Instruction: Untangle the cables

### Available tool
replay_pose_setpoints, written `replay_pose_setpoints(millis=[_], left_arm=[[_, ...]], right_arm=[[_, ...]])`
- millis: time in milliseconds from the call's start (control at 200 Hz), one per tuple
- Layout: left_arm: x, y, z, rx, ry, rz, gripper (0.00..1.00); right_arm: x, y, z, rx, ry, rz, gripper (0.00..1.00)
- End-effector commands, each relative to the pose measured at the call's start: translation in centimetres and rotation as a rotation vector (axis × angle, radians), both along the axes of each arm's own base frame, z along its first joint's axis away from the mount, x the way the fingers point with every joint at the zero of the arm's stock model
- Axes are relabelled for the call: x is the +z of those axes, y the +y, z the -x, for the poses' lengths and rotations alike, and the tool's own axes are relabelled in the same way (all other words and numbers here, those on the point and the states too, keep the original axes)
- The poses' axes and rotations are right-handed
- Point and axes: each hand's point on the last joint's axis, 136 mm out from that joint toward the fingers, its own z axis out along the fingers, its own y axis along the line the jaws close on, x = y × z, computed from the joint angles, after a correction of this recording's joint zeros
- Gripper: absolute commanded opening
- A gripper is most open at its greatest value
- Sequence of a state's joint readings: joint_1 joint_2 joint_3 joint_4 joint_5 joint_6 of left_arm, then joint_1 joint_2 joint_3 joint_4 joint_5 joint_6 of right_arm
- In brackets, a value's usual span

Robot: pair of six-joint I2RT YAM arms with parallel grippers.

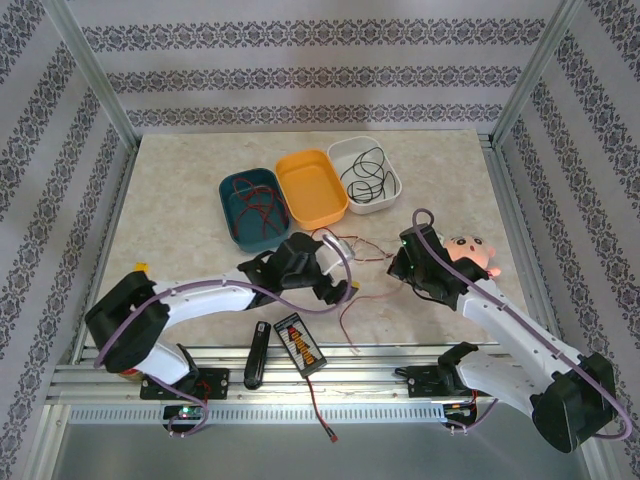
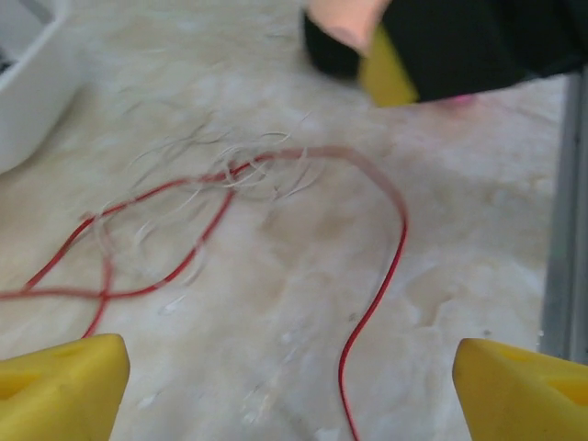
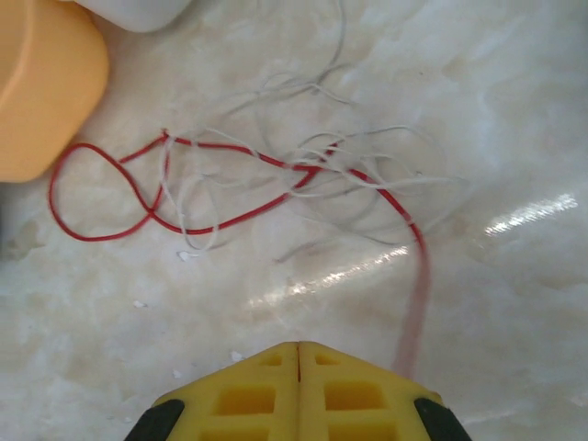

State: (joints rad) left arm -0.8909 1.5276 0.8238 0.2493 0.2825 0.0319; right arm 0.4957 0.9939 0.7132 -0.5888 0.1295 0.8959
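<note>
Sitting leftmost, a teal tray [image 1: 223, 195] holds a maroon cable [image 1: 255, 205]; beside it stands an orange tray [image 1: 312, 190]; next, a white tray [image 1: 397, 180] holds a black cable [image 1: 365, 175]; nearer, the left claw [image 2: 289, 386] hangs over the worktop [image 1: 170, 200], fingers [image 2: 64, 386] wide apart; between the arms, a red cable [image 3: 52, 197] and a whitish cable [image 3: 342, 37] lie tangled on the worktop; the right claw [image 3: 299, 386] is pressed together; the red cable rises, blurred, to its right edge; whether it is pinched, I cannot tell; a toy [image 1: 467, 250] lies rightmost.
</note>
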Motion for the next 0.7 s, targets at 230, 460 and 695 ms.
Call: replay_pose_setpoints(millis=[230, 460, 695], left_arm=[[-1.0, -6.9, 0.5, -0.174, -0.150, 0.008, 0.75], [-5.6, -9.4, 1.1, -0.213, -0.078, -0.149, 0.61], [-9.9, -10.3, 1.1, -0.217, 0.052, -0.373, 0.53]], right_arm=[[3.9, 0.5, -0.7, -0.001, -0.092, -0.044, 0.04], [3.5, -6.8, 0.3, -0.164, -0.052, 0.050, 0.34], [3.7, -9.9, 0.6, -0.230, -0.052, 0.066, 0.47]])
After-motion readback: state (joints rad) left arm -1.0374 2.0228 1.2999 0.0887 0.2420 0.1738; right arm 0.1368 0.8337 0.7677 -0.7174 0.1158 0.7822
